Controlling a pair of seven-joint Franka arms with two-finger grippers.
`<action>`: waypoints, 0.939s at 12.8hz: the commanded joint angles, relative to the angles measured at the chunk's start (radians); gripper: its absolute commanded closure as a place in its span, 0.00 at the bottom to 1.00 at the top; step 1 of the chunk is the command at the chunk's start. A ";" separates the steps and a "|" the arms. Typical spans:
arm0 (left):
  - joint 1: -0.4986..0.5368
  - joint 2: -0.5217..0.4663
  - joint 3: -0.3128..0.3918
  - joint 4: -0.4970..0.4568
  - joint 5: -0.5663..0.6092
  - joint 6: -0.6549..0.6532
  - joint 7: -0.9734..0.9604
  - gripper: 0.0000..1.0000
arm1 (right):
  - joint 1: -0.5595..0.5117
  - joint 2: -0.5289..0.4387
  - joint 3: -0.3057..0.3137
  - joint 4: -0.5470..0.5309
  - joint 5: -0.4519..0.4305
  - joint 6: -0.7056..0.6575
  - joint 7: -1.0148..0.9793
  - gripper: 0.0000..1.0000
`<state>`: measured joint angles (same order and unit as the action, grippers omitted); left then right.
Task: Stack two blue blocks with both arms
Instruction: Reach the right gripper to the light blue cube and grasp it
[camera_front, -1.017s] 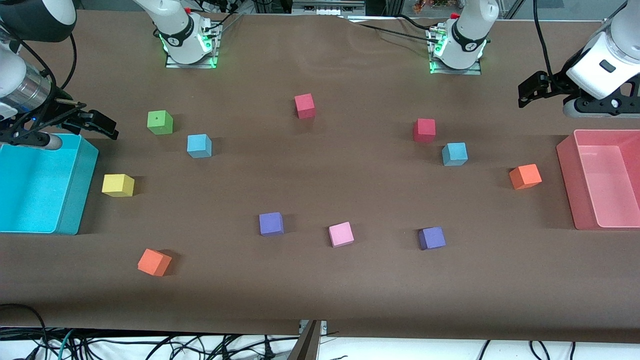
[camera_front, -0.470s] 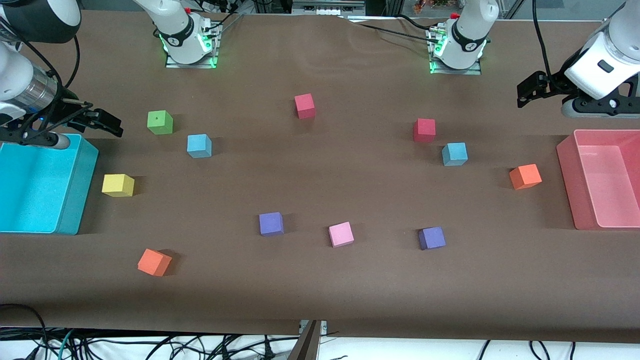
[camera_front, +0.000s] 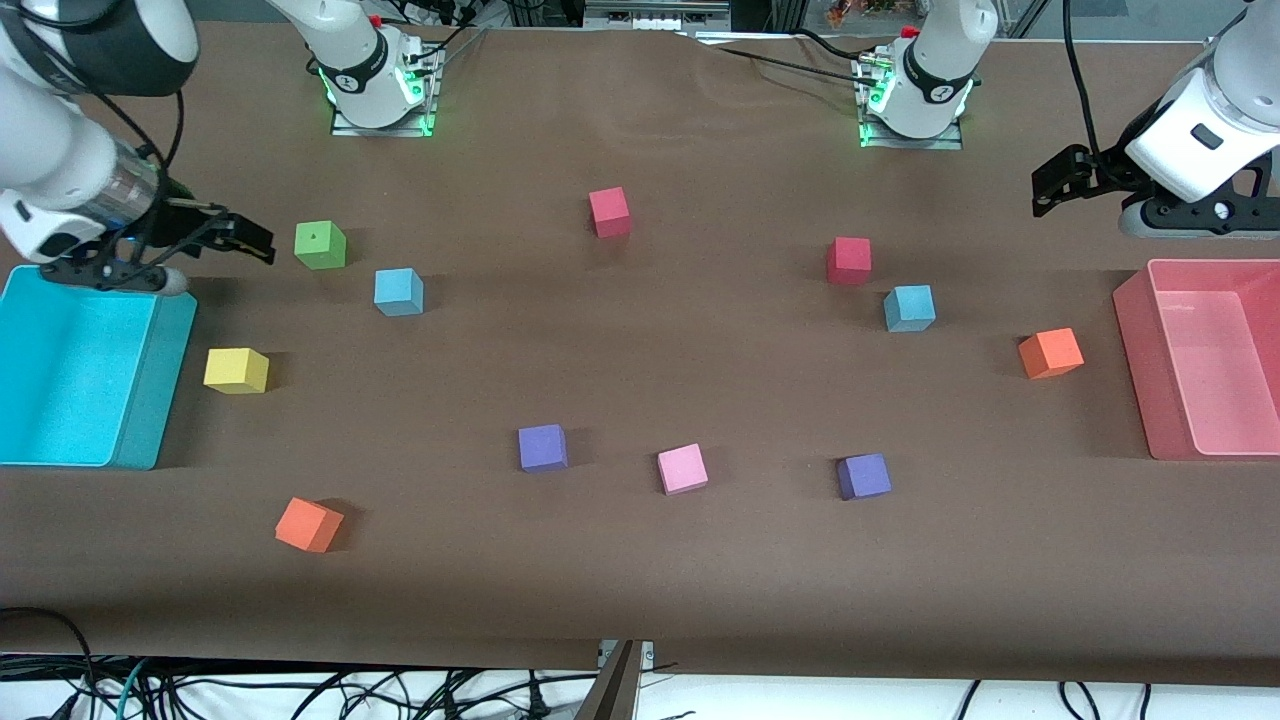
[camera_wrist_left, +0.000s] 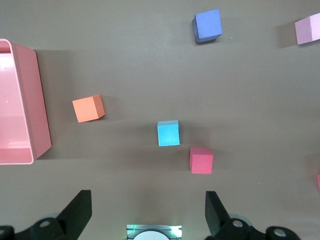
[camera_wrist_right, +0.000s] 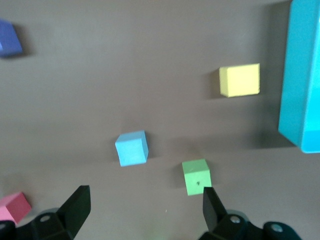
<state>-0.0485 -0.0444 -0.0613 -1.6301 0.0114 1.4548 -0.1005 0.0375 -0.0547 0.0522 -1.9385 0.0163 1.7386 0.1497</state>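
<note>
Two light blue blocks lie apart on the brown table. One blue block (camera_front: 398, 291) (camera_wrist_right: 132, 148) sits beside a green block toward the right arm's end. The other blue block (camera_front: 909, 307) (camera_wrist_left: 168, 133) sits beside a red block toward the left arm's end. My right gripper (camera_front: 250, 238) (camera_wrist_right: 145, 207) hangs open and empty over the table between the cyan bin and the green block. My left gripper (camera_front: 1050, 185) (camera_wrist_left: 148, 212) hangs open and empty over bare table near the pink bin's corner.
A cyan bin (camera_front: 150, 400) and a pink bin (camera_front: 1135, 350) stand at the table's two ends. Scattered around are a green block (camera_front: 320, 244), a yellow block (camera_front: 236, 370), red blocks (camera_front: 609, 211) (camera_front: 849, 260), orange blocks (camera_front: 1050, 353) (camera_front: 308, 524), purple blocks (camera_front: 542, 447) (camera_front: 864, 476) and a pink block (camera_front: 682, 468).
My right arm has swung away from the cyan bin, carrying its open gripper closer to the green block. The left gripper has barely shifted. No block has moved.
</note>
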 joint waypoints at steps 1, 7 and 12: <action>0.006 0.017 -0.006 0.030 0.035 -0.021 0.018 0.00 | -0.008 -0.065 0.032 -0.135 0.002 0.039 -0.007 0.01; 0.001 0.006 -0.015 0.026 0.036 -0.021 0.007 0.00 | -0.004 -0.056 0.124 -0.443 0.007 0.396 0.005 0.01; 0.002 -0.011 -0.019 0.012 0.036 -0.016 0.007 0.00 | 0.022 0.113 0.126 -0.533 0.004 0.689 -0.005 0.01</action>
<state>-0.0486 -0.0462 -0.0697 -1.6292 0.0114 1.4537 -0.1005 0.0462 0.0056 0.1749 -2.4502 0.0164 2.3459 0.1519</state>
